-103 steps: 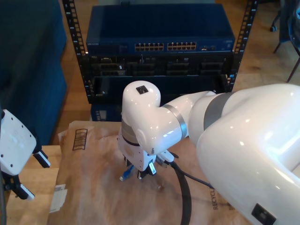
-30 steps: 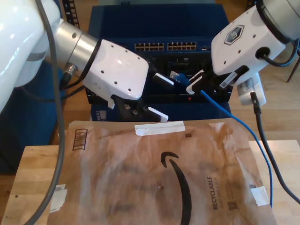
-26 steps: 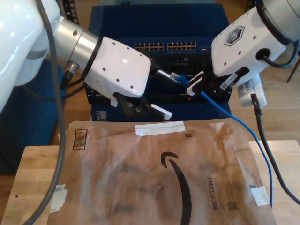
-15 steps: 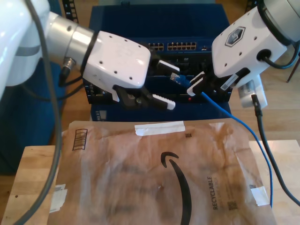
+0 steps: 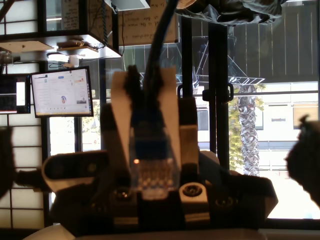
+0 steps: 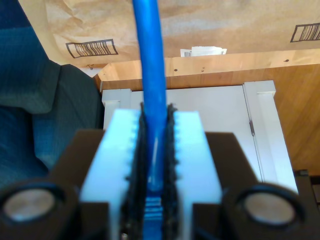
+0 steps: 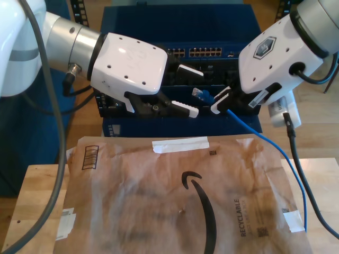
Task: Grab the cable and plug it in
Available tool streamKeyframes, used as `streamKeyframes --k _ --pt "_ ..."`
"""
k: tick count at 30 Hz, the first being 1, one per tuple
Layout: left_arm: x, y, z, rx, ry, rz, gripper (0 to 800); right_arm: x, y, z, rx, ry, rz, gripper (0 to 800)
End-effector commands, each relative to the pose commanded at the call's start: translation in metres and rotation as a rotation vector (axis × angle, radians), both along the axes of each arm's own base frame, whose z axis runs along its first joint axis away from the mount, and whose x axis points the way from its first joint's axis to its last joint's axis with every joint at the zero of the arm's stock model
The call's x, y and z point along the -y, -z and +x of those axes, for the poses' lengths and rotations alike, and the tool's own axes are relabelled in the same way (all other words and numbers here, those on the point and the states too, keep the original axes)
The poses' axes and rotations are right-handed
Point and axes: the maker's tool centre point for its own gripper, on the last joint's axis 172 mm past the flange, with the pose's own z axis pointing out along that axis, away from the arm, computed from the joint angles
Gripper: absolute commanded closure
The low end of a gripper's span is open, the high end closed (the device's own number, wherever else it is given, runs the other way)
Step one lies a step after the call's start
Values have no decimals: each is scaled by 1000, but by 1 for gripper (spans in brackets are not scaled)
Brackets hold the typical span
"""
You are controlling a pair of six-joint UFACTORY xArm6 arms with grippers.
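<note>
The bright-blue cable (image 7: 275, 153) hangs from my second gripper (image 7: 221, 101), which is shut on it near its end, at the exterior view's right. The clear plug (image 7: 200, 94) sticks out towards the exterior view's left. From the gripper the cable drops past the envelope's edge. In the second wrist view the white pads (image 6: 195, 150) clamp the cable (image 6: 152, 75). My first gripper (image 7: 192, 91) is open and faces the plug, which sits just off its fingertips. The first wrist view looks straight at the plug (image 5: 150, 172) held in my second gripper (image 5: 146, 85); my own fingers (image 5: 304, 155) blur at the sides.
Behind both grippers stands a rack with a blue network switch (image 7: 212, 26) and its row of ports (image 7: 204, 52). A brown paper envelope (image 7: 180, 201) covers the wooden table (image 7: 37, 211). A thick black robot cable (image 7: 296, 174) hangs at the exterior view's right.
My first gripper has risen and swung level, its open fingers now pointing at the plug. My second gripper, now shut on the cable, has risen too.
</note>
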Motion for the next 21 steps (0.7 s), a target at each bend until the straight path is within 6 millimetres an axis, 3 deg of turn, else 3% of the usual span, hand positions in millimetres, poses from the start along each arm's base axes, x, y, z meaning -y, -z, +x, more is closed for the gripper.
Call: streamKeyframes --k 4,14,21 --pt "-1 1 1 -2 -3 1 229 0 0 0 0 0 0 799" --pt "3 -7 -3 -12 7 -31 451 0 1 0 -3 2 1 799" --pt "-2 -5 0 -19 -8 -33 497 0 0 0 0 2 2 799"
